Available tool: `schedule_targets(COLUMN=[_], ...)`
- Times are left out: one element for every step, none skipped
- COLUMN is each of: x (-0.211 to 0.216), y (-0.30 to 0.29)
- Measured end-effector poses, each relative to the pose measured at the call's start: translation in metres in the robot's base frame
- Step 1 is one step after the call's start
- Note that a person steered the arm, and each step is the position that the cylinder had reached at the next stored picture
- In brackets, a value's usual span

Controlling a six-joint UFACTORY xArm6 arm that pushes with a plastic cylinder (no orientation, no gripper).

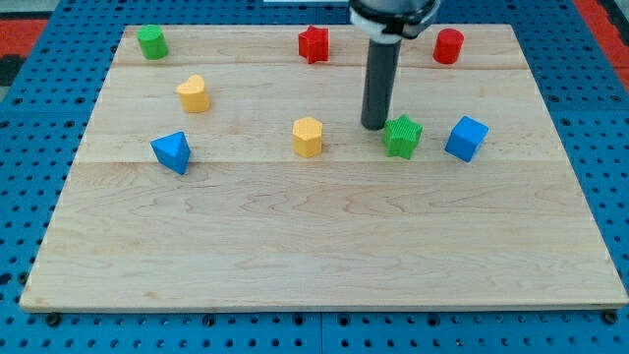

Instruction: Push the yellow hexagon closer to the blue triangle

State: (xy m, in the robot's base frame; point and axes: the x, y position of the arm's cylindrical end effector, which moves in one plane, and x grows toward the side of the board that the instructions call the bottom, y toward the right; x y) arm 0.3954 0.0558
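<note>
Camera view: no jaws; my tip beside green star, right of yellow hexagon.

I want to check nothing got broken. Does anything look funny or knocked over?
Nothing stands out. All the blocks sit flat and whole on the wooden board. My tip rests just to the view's left of the green star, right of the yellow hexagon.

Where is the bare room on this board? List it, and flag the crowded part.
Free: the wooden board's bottom half, below every block. Crowded: the middle row, where my tip sits between the yellow hexagon block and green star block.
</note>
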Motion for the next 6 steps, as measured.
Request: schedule_targets(x=[0.010, 0.020, 0.003, -0.005, 0.009, 0.055], y=[-0.044, -0.101, -0.179, -0.214, -0.135, -0.129])
